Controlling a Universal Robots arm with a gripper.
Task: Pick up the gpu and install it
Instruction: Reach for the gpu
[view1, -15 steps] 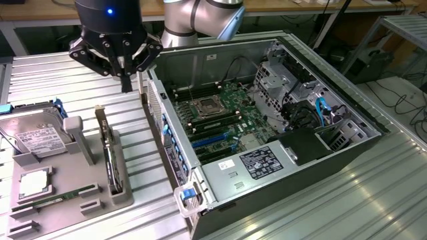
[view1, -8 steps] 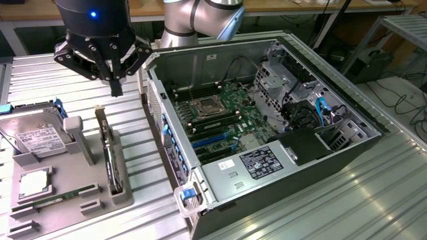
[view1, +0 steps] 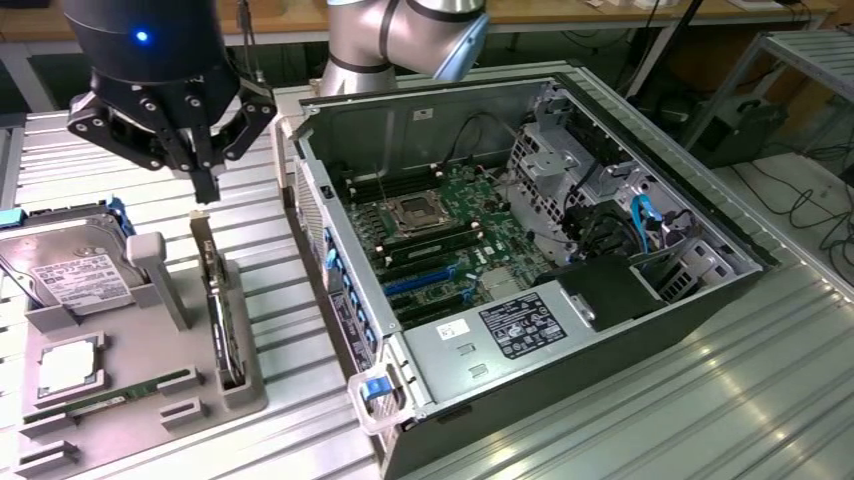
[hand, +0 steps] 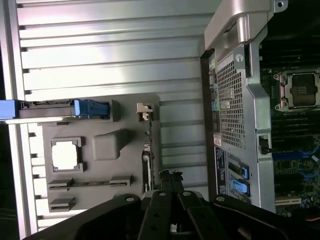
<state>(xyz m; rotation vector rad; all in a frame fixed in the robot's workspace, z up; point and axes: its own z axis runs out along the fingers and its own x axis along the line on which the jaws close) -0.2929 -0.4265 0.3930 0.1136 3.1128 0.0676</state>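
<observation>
My pincer (view1: 204, 190) hangs empty, tips pressed together, just above the far end of the gpu (view1: 214, 290), which stands on edge in the grey holder (view1: 147, 345) at the exterior view's left; I should spread, straddle its thin edge squarely, then descend straight.

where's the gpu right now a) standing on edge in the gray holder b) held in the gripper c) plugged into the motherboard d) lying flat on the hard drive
a: the gpu stands on edge in the gray holder, gripper just above it.
</observation>
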